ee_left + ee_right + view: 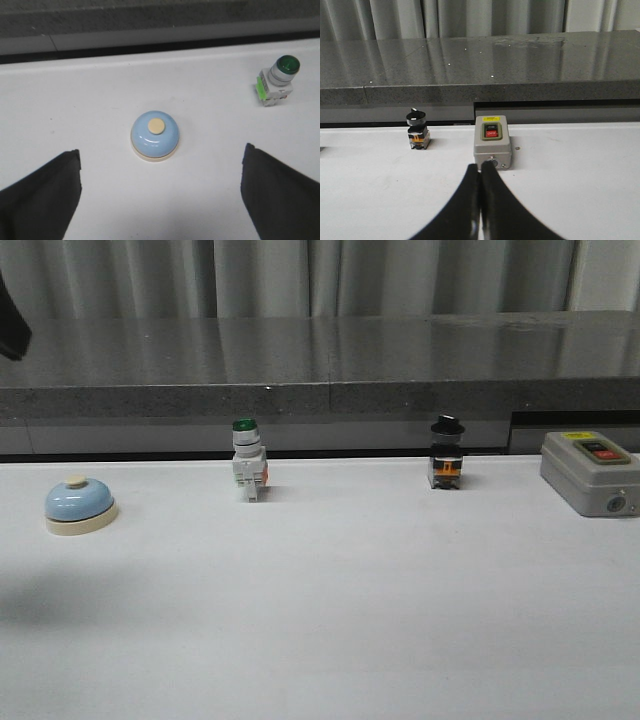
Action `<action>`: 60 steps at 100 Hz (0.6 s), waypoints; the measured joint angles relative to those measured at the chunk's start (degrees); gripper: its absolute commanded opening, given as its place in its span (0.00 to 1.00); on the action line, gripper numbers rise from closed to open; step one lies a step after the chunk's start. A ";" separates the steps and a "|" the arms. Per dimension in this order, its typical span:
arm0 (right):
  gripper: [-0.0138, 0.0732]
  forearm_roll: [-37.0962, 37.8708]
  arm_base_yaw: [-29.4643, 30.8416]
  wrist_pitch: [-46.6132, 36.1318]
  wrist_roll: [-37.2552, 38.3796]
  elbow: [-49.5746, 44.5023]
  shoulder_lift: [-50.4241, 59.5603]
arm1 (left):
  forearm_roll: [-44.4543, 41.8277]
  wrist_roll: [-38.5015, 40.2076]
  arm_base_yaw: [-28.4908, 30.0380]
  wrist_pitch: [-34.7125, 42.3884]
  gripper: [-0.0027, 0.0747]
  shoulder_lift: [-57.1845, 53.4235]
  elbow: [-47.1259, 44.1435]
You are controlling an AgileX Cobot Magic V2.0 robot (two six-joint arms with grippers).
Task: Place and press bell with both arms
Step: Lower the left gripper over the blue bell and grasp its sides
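The light-blue bell with its cream base and button stands on the white table at the far left. In the left wrist view the bell lies ahead of my left gripper, which hovers above it, wide open and empty, one finger on each side. Only a dark piece of the left arm shows in the front view. My right gripper is shut and empty, its tips pointing at the grey box. It is out of the front view.
A green-capped white switch stands behind the table's middle, right of the bell; it also shows in the left wrist view. A black-knobbed switch and a grey box with red and green buttons stand further right. A dark stone ledge runs behind the table.
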State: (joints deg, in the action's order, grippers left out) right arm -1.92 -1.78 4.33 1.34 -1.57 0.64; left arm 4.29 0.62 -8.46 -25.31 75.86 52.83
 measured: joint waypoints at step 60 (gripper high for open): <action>0.09 0.00 0.00 0.00 0.00 0.00 0.00 | 0.79 0.00 -0.12 -13.00 0.79 33.96 25.82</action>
State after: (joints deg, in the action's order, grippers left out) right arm -1.92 -1.78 4.33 1.34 -1.57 0.64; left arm 5.09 0.62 -8.57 -38.31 109.83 78.65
